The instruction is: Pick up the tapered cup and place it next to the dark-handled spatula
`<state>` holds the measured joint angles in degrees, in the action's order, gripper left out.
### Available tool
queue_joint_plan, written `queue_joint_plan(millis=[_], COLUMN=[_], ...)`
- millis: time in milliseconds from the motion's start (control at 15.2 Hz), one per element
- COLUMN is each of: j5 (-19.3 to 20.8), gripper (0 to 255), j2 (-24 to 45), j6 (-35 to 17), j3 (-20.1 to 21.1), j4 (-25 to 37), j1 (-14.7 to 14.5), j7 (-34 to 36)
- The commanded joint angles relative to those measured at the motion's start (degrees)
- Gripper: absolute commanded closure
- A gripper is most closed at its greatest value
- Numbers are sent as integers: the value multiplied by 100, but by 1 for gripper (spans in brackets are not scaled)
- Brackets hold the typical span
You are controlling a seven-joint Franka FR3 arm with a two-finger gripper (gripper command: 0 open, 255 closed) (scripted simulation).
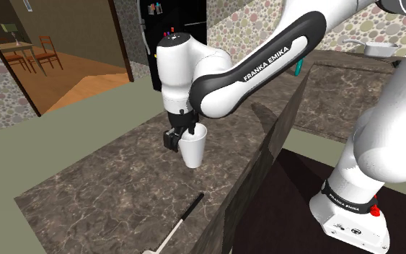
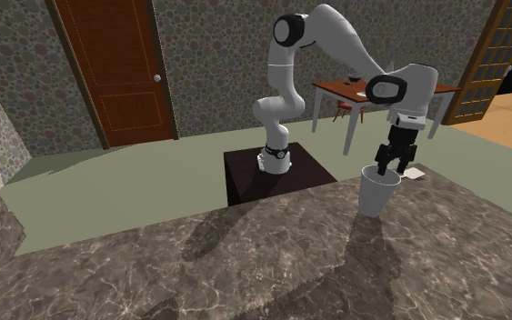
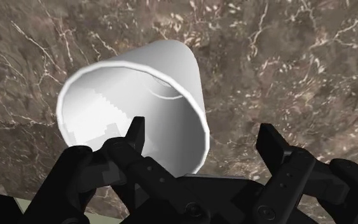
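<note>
We see the white cup [image 1: 194,149] standing upright on the dark stone counter [image 1: 93,187], with its wide mouth up. The black gripper [image 1: 180,135] hangs over the rim of the cup from above. In the wrist view its fingers stand apart. One finger [image 3: 135,135] is inside the cup, and the other is outside with a gap between it and the cup's wall. So the hand is open and does not clasp the cup. The spatula [image 1: 176,227], with a dark handle and a pale blade, lies flat near the counter's edge, toward the shoulder view's bottom, well apart from the cup.
</note>
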<state>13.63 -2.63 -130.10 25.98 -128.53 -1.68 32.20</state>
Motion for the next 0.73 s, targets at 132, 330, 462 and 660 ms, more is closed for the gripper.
queue_joint_plan(millis=[132,330,462,660], j5=[-293,-293,-292,-292], gripper=[0,0,0,0], j2=[-364,-364,-364,-364], j6=[588,588,589,589], j3=[23,21,21,21], j4=[278,277,278,278], j1=[-62,-64,-64,-64], j7=[-194,-194,-193,-193])
